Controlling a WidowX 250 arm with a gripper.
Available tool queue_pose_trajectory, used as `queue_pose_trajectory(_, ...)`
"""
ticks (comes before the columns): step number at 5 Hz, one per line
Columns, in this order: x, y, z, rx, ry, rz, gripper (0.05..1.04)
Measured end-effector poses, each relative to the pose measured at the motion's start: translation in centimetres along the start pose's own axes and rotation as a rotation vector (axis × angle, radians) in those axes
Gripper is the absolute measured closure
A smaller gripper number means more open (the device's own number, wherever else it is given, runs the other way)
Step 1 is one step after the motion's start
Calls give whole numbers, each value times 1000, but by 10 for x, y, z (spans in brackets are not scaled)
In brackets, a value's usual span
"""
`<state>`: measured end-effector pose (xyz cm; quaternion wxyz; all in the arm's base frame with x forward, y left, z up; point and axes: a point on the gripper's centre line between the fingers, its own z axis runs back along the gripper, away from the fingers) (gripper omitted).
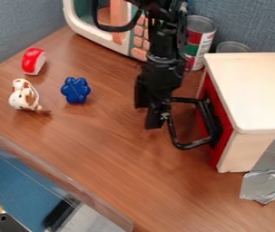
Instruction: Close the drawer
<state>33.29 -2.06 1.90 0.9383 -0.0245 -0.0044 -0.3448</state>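
Observation:
At the right stands a pale wooden box (254,90) with a red drawer front (225,144) on its left side. The drawer front sits close against the box; whether a narrow gap remains between them I cannot tell. A black looped handle (191,145) sticks out leftward from the red front. My black gripper (151,118) hangs down just left of the handle, at the loop's outer end, and overlaps it in the view. Whether it touches or holds the handle is unclear. The arm hides part of the table behind it.
Left on the table lie a blue knobbly toy (76,89), a white-brown figurine (24,95) and a red-white piece (33,61). A toy microwave (82,26) and cans (200,38) stand behind. Silver tape (263,181) runs from the box to the table. A clear bin (61,183) is at lower left.

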Motion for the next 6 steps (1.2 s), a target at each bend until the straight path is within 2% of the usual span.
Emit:
queue_pose_trajectory(1,1,-2,0,-6,-3,25,81)
queue_pose_trajectory(2,-13,2,9,51,13,156,81)
queue_pose_trajectory(3,-53,25,31,159,57,346,82)
queue_pose_trajectory(4,-108,44,66,228,51,496,82)
queue_pose_trajectory(5,-151,53,84,232,5,519,82)
queue_pose_trajectory(6,-189,59,100,157,-43,550,82)
